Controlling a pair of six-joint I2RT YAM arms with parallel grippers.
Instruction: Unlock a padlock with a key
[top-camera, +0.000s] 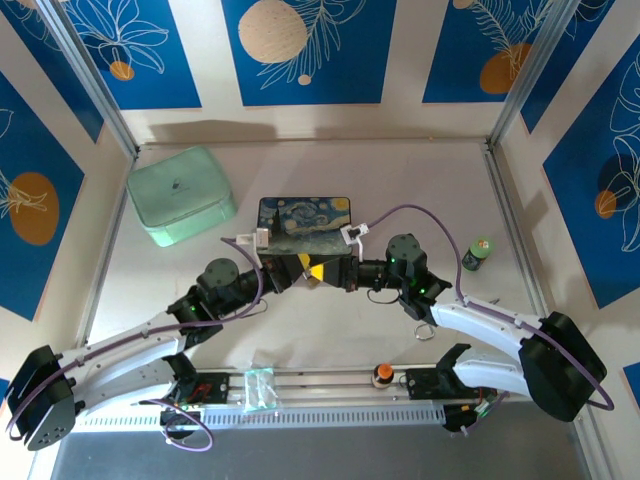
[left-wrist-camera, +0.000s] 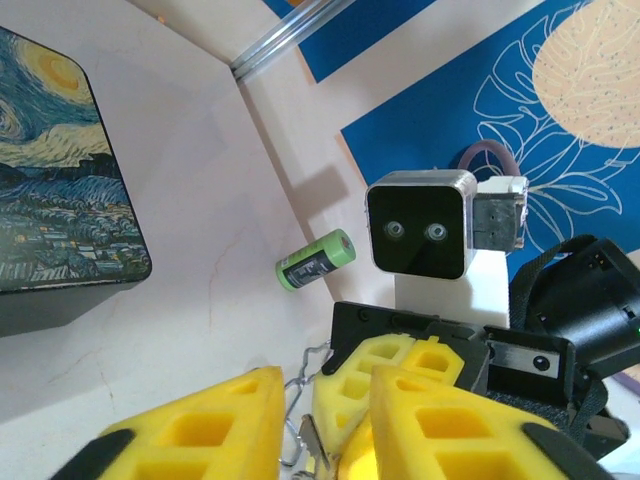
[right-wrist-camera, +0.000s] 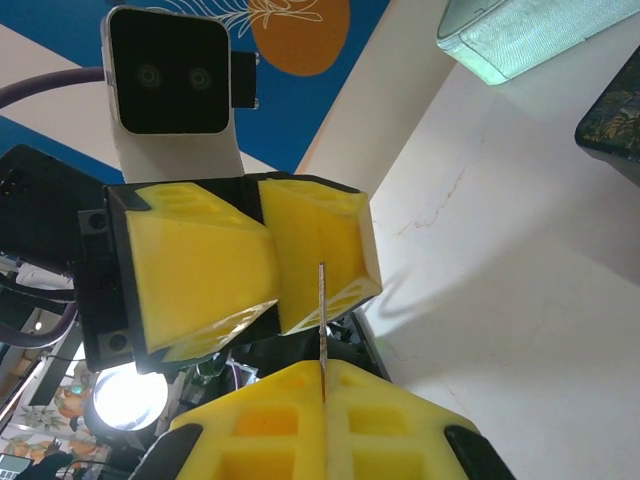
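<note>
Right hand (right-wrist-camera: 322, 395): matte yellow block pads pressed together, clamped on a thin silvery metal key (right-wrist-camera: 322, 305). The key is seen edge-on as a bare sliver standing out of the seam.
Key tip: reaches the face of the opposite pads; the contact point is hard to make out.
Left hand (right-wrist-camera: 268, 262): chunky yellow pads with square moulded recesses, held apart with a wide open gap. Whether they grip anything cannot be told.
Gap between left pads: a small flat metal piece (left-wrist-camera: 312, 442), cut off by the frame edge. Whether it is the padlock cannot be told.
Bent silver wire loops (left-wrist-camera: 298, 388): thin, tangled, partly behind the pads.
Meeting point: the hands are tip to tip over the pale, faintly veined counter (top-camera: 420, 190). They are just in front of a dark rectangular tin with a swirling night-sky print (top-camera: 305, 218), and they cover its near edge.
Mint-green rounded case (top-camera: 180, 195): far left, well apart.
Small green cylinder with dark label (left-wrist-camera: 316, 260): near the right wall.
</note>
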